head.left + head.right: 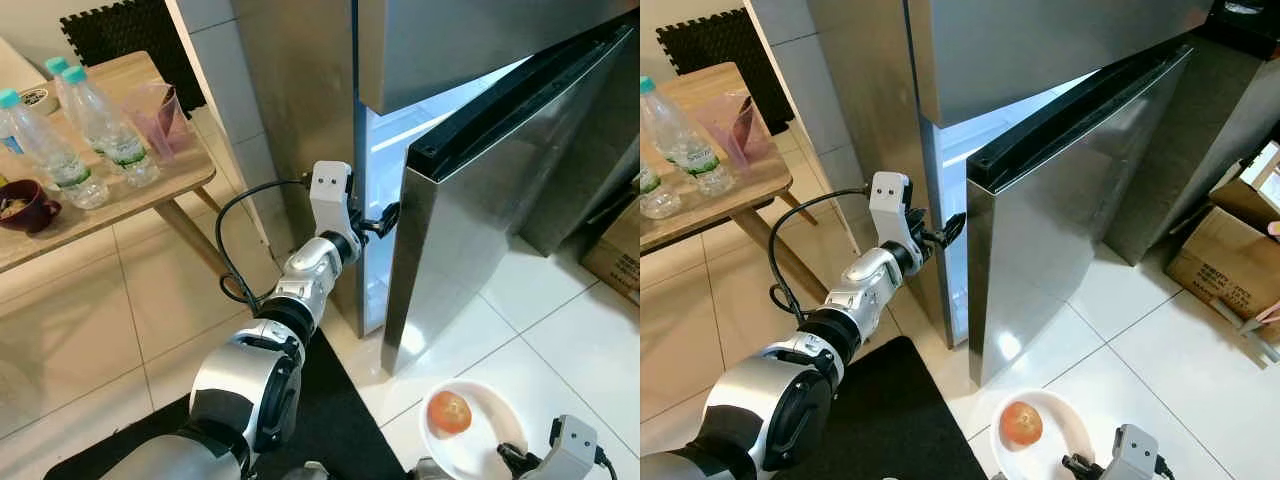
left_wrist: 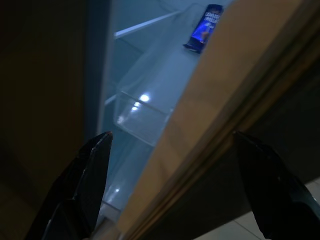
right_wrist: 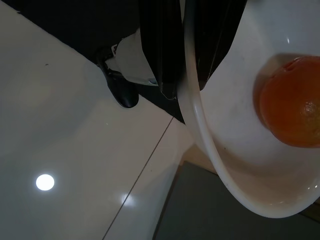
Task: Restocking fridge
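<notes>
Fridge (image 1: pixel 300 120) of brushed steel stands with its lower door (image 1: pixel 480 210) part open, the lit inside showing through the gap.

Left gripper (image 1: pixel 385 218) reaches to the free edge of that door, its fingers (image 2: pixel 92 175) spread apart with the door edge between them and nothing clasped. Beside the fridge a wooden table (image 1: pixel 150 195) holds clear water bottles (image 1: pixel 105 130) with teal caps and green-white labels too small to read, a pink cup (image 1: pixel 160 115) and a dark red mug (image 1: pixel 25 205). Cardboard boxes (image 1: pixel 1230 255) sit on the tiled floor (image 1: pixel 570 340) past the door. Low at the robot's right, the right gripper (image 1: pixel 515 460) pinches the rim of a white bowl (image 1: pixel 470 445) holding one orange (image 1: pixel 450 411). Inside the fridge, a blue wrapped bar (image 2: pixel 204 29) lies on a shelf, its white lettering too blurred to read.
</notes>
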Robot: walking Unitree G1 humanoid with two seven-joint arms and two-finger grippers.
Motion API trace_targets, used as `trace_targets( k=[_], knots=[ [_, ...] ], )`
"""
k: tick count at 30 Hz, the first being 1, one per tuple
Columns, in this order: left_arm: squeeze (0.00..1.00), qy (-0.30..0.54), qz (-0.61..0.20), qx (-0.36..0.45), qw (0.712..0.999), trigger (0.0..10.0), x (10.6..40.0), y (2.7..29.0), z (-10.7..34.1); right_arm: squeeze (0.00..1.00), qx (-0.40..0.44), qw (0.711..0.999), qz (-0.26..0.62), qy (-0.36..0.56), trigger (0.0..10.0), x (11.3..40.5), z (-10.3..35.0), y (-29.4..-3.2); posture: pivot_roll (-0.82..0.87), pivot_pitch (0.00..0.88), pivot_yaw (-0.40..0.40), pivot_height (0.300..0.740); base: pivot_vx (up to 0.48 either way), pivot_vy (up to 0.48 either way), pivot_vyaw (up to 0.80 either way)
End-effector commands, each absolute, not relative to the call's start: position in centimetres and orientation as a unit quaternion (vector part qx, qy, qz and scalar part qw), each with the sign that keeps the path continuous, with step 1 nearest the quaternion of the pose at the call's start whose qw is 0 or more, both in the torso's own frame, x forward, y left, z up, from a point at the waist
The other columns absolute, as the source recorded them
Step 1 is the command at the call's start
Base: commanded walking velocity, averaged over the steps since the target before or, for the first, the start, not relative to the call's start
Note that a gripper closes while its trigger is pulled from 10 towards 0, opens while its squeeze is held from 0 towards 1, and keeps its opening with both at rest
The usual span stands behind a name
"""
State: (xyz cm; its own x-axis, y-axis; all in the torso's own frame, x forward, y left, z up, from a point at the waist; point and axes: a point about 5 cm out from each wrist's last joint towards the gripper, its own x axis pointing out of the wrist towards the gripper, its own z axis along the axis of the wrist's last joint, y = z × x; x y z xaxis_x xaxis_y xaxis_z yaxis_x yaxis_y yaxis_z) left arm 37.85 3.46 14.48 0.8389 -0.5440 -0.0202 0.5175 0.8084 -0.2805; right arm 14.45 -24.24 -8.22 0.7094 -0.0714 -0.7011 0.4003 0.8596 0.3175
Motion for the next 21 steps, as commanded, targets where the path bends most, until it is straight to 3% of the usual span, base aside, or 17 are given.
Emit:
trace_targets(
  k=[1, 2, 5, 7, 8, 10, 11, 12, 13, 14, 16, 19, 21],
  knots=[
    [0.00, 0.059, -0.368, -0.177, 0.911, 10.0, 35.7, -2.6, 14.9, 0.00, 0.244, 0.875, -0.136, 0.395, 10.0, 12.1, -9.3, -23.4, -0.18, 0.130, 0.083, 0.740, 0.000, 0.000, 0.00],
    [0.00, 0.059, -0.368, -0.177, 0.911, 10.0, 35.7, -2.6, 14.9, 0.00, 0.244, 0.875, -0.136, 0.395, 10.0, 12.1, -9.3, -23.4, -0.18, 0.130, 0.083, 0.740, 0.000, 0.000, 0.00],
    [0.00, 0.053, -0.488, -0.195, 0.849, 10.0, 33.3, -6.0, 15.1, 0.00, 0.245, 0.875, -0.138, 0.394, 10.0, 12.0, -9.4, -23.5, -0.18, 0.130, 0.084, 0.740, 0.000, 0.000, 0.00],
    [0.00, 0.044, -0.584, -0.189, 0.788, 10.0, 30.9, -8.2, 15.0, 0.00, 0.245, 0.874, -0.139, 0.395, 10.0, 11.9, -9.4, -23.5, -0.18, 0.130, 0.082, 0.740, 0.000, 0.000, 0.00],
    [0.00, 0.044, -0.584, -0.189, 0.788, 10.0, 30.9, -8.2, 15.0, 0.00, 0.245, 0.874, -0.139, 0.395, 10.0, 11.9, -9.4, -23.5, -0.18, 0.130, 0.082, 0.740, 0.000, 0.000, 0.00],
    [0.00, 0.045, -0.673, -0.196, 0.712, 10.0, 28.3, -9.9, 14.6, 0.00, 0.245, 0.874, -0.139, 0.395, 10.0, 11.9, -9.4, -23.5, -0.18, 0.130, 0.082, 0.740, 0.000, 0.000, 0.00],
    [0.00, 0.055, -0.727, -0.195, 0.656, 10.0, 26.4, -10.5, 14.0, 0.00, 0.245, 0.874, -0.139, 0.395, 10.0, 11.9, -9.4, -23.5, -0.17, 0.130, 0.077, 0.740, 0.000, 0.000, 0.00],
    [0.00, 0.055, -0.727, -0.195, 0.656, 10.0, 26.4, -10.5, 14.0, 0.00, 0.245, 0.874, -0.139, 0.395, 10.0, 11.9, -9.4, -23.5, -0.17, 0.130, 0.077, 0.740, 0.000, 0.000, 0.00],
    [0.00, 0.062, -0.759, -0.196, 0.617, 10.0, 25.2, -10.8, 13.6, 0.00, 0.245, 0.874, -0.139, 0.395, 10.0, 11.9, -9.4, -23.5, -0.17, 0.130, 0.077, 0.740, 0.000, 0.000, 0.00],
    [0.00, 0.062, -0.759, -0.196, 0.617, 10.0, 25.2, -10.8, 13.6, 0.00, 0.245, 0.874, -0.139, 0.395, 10.0, 11.9, -9.4, -23.5, -0.17, 0.130, 0.077, 0.740, 0.000, 0.000, 0.00],
    [0.00, 0.085, -0.805, -0.204, 0.551, 10.0, 23.6, -10.1, 12.8, 0.00, 0.245, 0.875, -0.138, 0.395, 10.0, 12.0, -9.4, -23.5, -0.17, 0.130, 0.074, 0.740, 0.000, 0.000, 0.00],
    [0.00, 0.107, -0.796, -0.241, 0.546, 10.0, 24.5, -8.5, 12.3, 0.00, 0.245, 0.875, -0.137, 0.395, 10.0, 12.1, -9.4, -23.4, -0.16, 0.131, 0.071, 0.740, 0.000, 0.000, 0.00],
    [0.00, 0.115, -0.773, -0.269, 0.563, 10.0, 25.7, -6.8, 11.9, 0.00, 0.245, 0.875, -0.136, 0.396, 10.0, 12.1, -9.4, -23.4, -0.16, 0.131, 0.069, 0.740, 0.000, 0.000, 0.00]
  ],
)
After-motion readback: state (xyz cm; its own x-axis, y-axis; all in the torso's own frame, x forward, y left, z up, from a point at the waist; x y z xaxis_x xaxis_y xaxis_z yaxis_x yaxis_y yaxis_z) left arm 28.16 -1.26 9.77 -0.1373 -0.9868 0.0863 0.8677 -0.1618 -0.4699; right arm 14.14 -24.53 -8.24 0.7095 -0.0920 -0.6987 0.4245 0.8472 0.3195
